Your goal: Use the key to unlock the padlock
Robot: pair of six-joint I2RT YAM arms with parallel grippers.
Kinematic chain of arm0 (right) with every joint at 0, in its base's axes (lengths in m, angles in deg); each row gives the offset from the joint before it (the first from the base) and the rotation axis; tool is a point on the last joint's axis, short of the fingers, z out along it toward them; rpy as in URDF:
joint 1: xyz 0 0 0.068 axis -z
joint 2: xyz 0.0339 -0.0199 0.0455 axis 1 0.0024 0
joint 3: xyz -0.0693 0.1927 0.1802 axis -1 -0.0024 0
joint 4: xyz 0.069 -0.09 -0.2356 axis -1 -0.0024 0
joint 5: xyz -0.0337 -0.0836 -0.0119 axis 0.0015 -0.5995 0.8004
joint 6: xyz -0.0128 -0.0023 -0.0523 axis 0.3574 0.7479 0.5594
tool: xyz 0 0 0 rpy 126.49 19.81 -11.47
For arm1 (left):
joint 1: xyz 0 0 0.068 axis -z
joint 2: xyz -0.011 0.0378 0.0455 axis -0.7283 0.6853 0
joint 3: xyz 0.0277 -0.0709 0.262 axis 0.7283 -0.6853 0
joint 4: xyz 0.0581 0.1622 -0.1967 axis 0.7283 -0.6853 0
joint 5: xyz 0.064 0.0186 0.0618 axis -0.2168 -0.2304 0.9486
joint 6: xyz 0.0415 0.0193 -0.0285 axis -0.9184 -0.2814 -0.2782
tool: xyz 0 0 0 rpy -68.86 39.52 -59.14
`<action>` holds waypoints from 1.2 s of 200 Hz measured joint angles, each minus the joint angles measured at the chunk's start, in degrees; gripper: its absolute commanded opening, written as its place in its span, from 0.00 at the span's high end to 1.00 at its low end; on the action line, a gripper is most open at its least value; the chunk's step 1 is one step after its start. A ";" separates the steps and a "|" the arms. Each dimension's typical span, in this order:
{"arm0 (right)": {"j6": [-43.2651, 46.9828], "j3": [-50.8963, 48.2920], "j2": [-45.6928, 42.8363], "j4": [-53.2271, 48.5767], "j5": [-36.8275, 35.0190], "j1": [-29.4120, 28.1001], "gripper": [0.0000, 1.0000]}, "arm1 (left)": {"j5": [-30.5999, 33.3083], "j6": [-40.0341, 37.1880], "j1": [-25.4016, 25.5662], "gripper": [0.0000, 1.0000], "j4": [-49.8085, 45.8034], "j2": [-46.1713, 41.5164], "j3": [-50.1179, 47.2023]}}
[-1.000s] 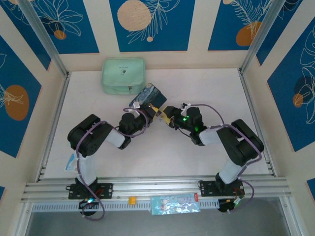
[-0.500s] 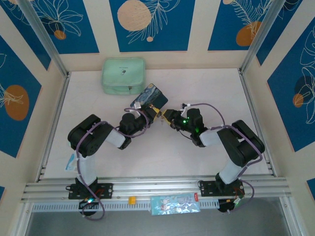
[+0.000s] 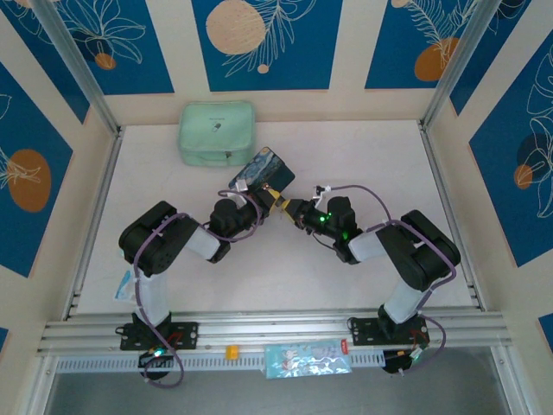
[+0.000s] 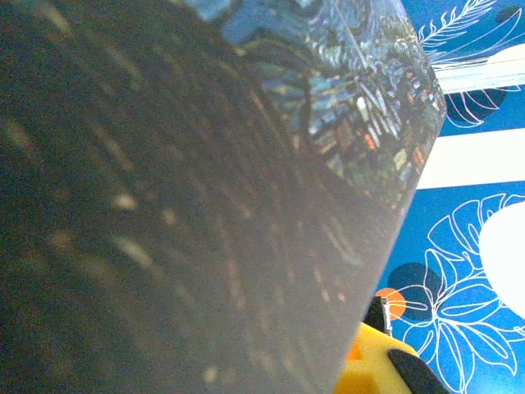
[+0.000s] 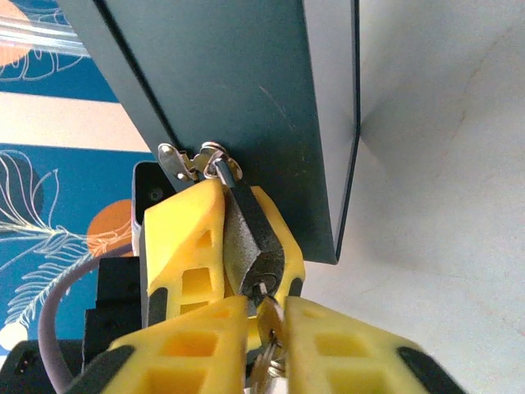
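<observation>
Right gripper [image 5: 267, 313] of mine is clamped on the key [image 5: 267, 327]. Its two yellow fingers rise from the bottom edge of the right wrist view, with the silvery key pinched in the narrow gap between them. The key points up the frame into the underside of the padlock [image 5: 248, 234], which sits just above my fingertips at centre frame, touching the key. The padlock's dark, grainy body runs tilted up and to the left. Its thin silvery shackle [image 5: 215, 164] passes through a small metal hasp [image 5: 174, 160] on the edge of the tin box [image 5: 238, 90], whose dark teal side takes the top of the frame. My left gripper [image 5: 238, 246] is closed around the padlock body, one yellow finger on each side of it, coming in from the left.

From my left wrist, the swirl-painted face of the tin box lies very close and blurred across most of the frame, with one yellow fingertip [image 4: 369, 373] at the lower right.

From overhead, both grippers meet tip to tip at the centre of the white table [image 3: 363, 156], just below the lower right corner of the tilted tin box. A mint-green pouch [image 3: 216, 131] lies well apart, at the upper left of the table.

Against a second ago, my right wrist sits a little lower and further left in the overhead view, its elbow is drawn in, and its gripper is closer to the left one. The tin box, pouch and left arm are about where they were.
</observation>
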 measured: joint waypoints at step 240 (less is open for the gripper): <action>-41.66 11.02 14.29 18.36 17.68 4.61 1.00 | -4.02 -16.41 -4.87 1.00 0.11 -5.25 0.63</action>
